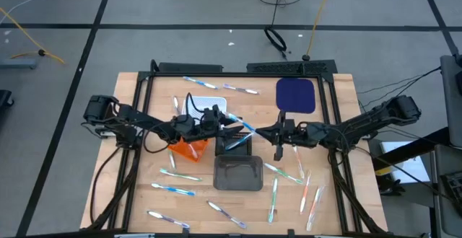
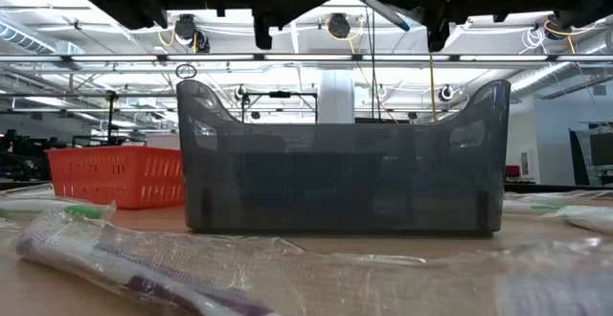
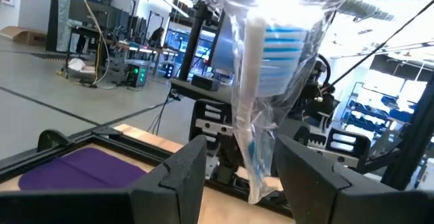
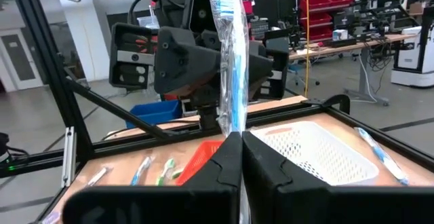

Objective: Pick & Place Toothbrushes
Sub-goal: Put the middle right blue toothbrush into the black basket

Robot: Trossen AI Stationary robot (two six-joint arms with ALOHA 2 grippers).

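Observation:
A wrapped blue-and-white toothbrush [image 1: 247,127] hangs in the air between my two grippers, above the far end of the dark grey tray [image 1: 238,173]. My right gripper [image 1: 264,133] is shut on it. My left gripper [image 1: 231,127] is open. The toothbrush [image 3: 261,102] passes between its spread fingers, brush head toward the left wrist; I cannot tell whether the fingers touch it. In the low view the toothbrush [image 2: 372,2] slants high above the tray [image 2: 340,168]. Several more wrapped toothbrushes [image 1: 177,190] lie flat on the table around the tray. My right gripper pinches the toothbrush's handle end, in its clear wrapper [image 4: 235,130], between its two shut fingers. The fingers come level from the table's right side. The toothbrush runs on away from the fingers toward my left gripper, lifted clear of the tray and the table.
An orange basket [image 1: 189,148] and a white basket [image 1: 206,107] stand left of and behind the tray. A purple pad [image 1: 296,95] lies at the far right. Loose toothbrushes lie near the right front [image 1: 307,191], the front [image 1: 227,213] and the far edge [image 1: 242,89].

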